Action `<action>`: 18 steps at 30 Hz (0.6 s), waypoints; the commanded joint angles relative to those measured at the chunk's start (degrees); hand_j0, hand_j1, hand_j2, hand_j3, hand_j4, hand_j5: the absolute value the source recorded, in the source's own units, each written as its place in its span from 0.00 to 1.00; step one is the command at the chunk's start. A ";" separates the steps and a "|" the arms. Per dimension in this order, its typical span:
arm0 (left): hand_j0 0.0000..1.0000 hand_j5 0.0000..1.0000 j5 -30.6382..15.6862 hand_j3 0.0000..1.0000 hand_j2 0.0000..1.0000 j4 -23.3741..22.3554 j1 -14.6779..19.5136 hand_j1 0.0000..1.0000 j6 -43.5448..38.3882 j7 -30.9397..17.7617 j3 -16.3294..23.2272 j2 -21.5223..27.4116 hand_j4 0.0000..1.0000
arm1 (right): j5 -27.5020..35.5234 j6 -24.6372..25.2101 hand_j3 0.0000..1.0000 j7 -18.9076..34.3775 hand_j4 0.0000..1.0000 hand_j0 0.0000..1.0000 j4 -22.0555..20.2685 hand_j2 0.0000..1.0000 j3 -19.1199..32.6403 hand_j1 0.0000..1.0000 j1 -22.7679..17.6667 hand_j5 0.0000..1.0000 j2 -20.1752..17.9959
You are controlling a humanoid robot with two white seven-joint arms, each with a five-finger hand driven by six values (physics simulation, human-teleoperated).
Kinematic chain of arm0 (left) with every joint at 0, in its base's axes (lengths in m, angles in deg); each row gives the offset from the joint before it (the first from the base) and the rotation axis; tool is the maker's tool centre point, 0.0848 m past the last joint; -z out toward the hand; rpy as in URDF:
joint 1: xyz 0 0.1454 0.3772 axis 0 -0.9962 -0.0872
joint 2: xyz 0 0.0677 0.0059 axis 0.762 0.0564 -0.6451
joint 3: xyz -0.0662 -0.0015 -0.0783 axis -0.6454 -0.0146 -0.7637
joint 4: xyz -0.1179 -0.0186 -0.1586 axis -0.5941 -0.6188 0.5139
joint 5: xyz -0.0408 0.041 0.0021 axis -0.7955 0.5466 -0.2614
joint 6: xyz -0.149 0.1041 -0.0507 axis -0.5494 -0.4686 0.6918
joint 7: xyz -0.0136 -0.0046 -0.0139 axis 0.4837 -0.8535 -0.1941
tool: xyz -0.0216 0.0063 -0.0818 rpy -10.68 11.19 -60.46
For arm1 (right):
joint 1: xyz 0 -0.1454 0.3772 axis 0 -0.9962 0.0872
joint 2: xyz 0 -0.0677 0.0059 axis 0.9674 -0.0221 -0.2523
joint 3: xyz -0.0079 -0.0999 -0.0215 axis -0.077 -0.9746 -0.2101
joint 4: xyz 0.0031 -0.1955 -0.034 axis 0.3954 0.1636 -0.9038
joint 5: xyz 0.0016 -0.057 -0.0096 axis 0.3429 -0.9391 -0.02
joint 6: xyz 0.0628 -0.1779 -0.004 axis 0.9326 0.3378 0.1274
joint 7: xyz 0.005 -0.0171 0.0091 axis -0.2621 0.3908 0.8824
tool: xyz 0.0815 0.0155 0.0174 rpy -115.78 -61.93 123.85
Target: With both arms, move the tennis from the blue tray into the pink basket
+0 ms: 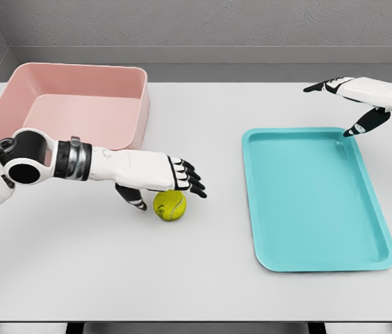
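1. Resting on the bare table (203, 292), the tennis ball (170, 205) lies between the pink basket (78, 104) and the blue tray (314, 195), nearer the basket and toward the table's front-left area. It is out of the tray, which holds nothing.
2. The left hand (175, 177) hovers over the ball, palm down, fingers stretched forward and only slightly bent, thumb (132, 198) hanging down on the ball's left side. The fingers lie across the ball's top or just above it; whether they touch cannot be told. The hand looks loosely spread, not closed around the ball.
3. The right hand (352, 97) is held above the table near the tray's far-right corner, fingers extended and holding nothing, well apart from the ball.
4. The relation that matters: the ball sits directly below the left fingertips and just right of the thumb, so the left hand is far nearer than the right. The basket lies behind and to the left of the ball, back along the line of the left forearm.
5. A ball has no long axis, so any approach angle serves. My judgement is that the next step is closing the left fingers and thumb around it, then lifting over the basket's near wall.
6. Risk: the ball may roll away if the fingers press before the thumb comes in.
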 commanded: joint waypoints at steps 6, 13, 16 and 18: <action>1.00 1.00 -0.37 1.00 1.00 -1.78 0.09 1.00 -0.11 0.18 -0.04 -0.48 1.00 | 0.39 0.14 1.00 0.00 1.00 1.00 -0.02 1.00 0.02 1.00 0.00 1.00 -0.14; 1.00 1.00 0.60 1.00 1.00 -3.10 -0.09 1.00 -0.11 0.27 0.40 -1.18 1.00 | 0.39 0.14 1.00 0.00 1.00 1.00 -0.20 1.00 -0.60 1.00 0.00 1.00 -0.23; 1.00 1.00 0.69 1.00 1.00 -3.10 -0.18 1.00 -0.11 0.36 0.75 -1.44 1.00 | 0.39 0.14 1.00 0.00 1.00 1.00 -0.20 1.00 -0.69 1.00 0.00 1.00 -0.23; 1.00 1.00 0.69 1.00 1.00 -3.10 -0.62 1.00 -0.11 0.36 0.75 -1.44 1.00 | 0.31 0.14 1.00 0.00 1.00 1.00 -0.20 1.00 -1.13 1.00 0.00 1.00 -0.32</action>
